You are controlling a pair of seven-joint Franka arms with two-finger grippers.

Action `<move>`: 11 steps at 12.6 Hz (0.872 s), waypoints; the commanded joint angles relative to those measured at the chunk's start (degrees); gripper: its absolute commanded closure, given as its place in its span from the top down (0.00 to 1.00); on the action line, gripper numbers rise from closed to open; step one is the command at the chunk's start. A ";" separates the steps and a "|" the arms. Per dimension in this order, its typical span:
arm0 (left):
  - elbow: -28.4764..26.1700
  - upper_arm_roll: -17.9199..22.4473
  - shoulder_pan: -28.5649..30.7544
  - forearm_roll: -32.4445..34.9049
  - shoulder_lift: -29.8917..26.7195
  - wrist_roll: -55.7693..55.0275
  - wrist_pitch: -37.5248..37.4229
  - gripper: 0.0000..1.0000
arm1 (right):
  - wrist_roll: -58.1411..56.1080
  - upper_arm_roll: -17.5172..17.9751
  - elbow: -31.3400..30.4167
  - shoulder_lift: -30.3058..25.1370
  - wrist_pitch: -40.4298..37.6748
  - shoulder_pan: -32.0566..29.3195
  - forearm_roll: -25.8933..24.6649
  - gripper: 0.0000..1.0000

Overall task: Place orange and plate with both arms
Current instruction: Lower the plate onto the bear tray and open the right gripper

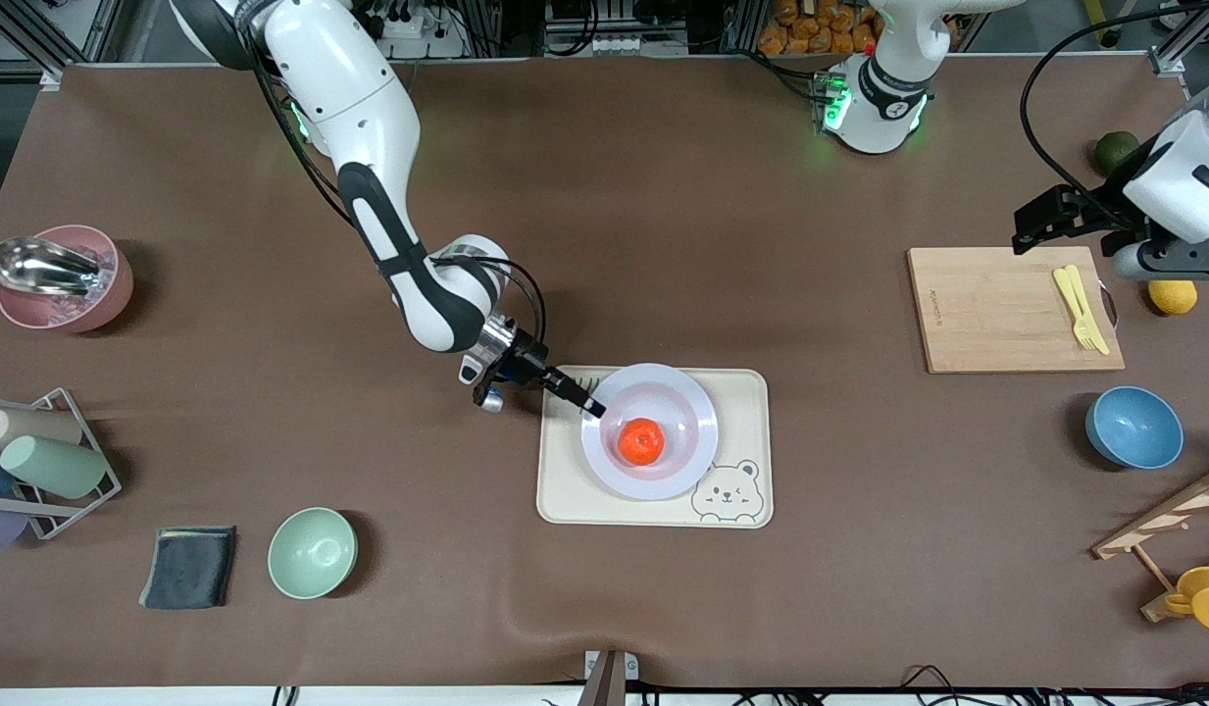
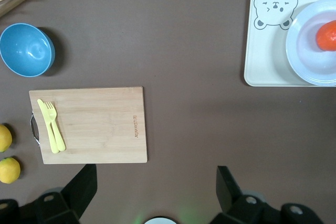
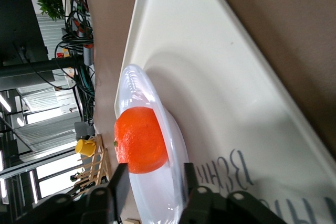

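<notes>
Orange [image 1: 641,440] sat in the middle of the plate [image 1: 692,417], and the plate rested on the cream bear-print tray [image 1: 746,387], near the middle of the table. Right gripper [image 1: 589,405] was low at the plate's rim on the side toward the right arm's end of the table; in the right wrist view its two fingers [image 3: 119,181] stood a little apart, one on each side of the rim (whether they touched it I could not tell). Looked like the plate was being let go, so the placing seemed all but done. To do it well: widen the fingers fully before moving, then draw out level along the tray, away from the plate, and rise only once past the rim, or the plate could tip and roll the fruit. Room: bare cloth lay just beside the tray toward the right arm's end, mint bowl [image 1: 312,552] and dark cloth [image 1: 189,566] well apart, nearer the front camera. Left gripper [image 2: 156,190] waited with jaws spread wide, above the cutting board [image 1: 996,309] at the left arm's end, the blue bowl [image 1: 1133,427] near it; nothing crowded the tray there.
</notes>
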 commanded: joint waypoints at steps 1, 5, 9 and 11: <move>0.03 -0.15 0.47 -0.42 -0.21 0.49 0.76 1.00 | -0.32 0.51 2.07 1.63 1.46 -0.56 0.15 0.58; 0.03 -0.15 0.47 -0.16 -0.21 0.58 0.76 1.00 | 5.44 0.51 2.16 1.89 2.42 -1.44 -6.49 0.55; 0.47 -0.94 -0.77 5.56 -0.29 3.04 0.76 1.00 | 37.04 0.51 3.21 0.23 4.36 -1.96 -35.45 0.54; 3.26 -0.95 -0.85 4.69 -0.12 2.17 0.24 1.00 | 47.10 0.60 3.48 -0.30 3.05 -3.80 -45.77 0.54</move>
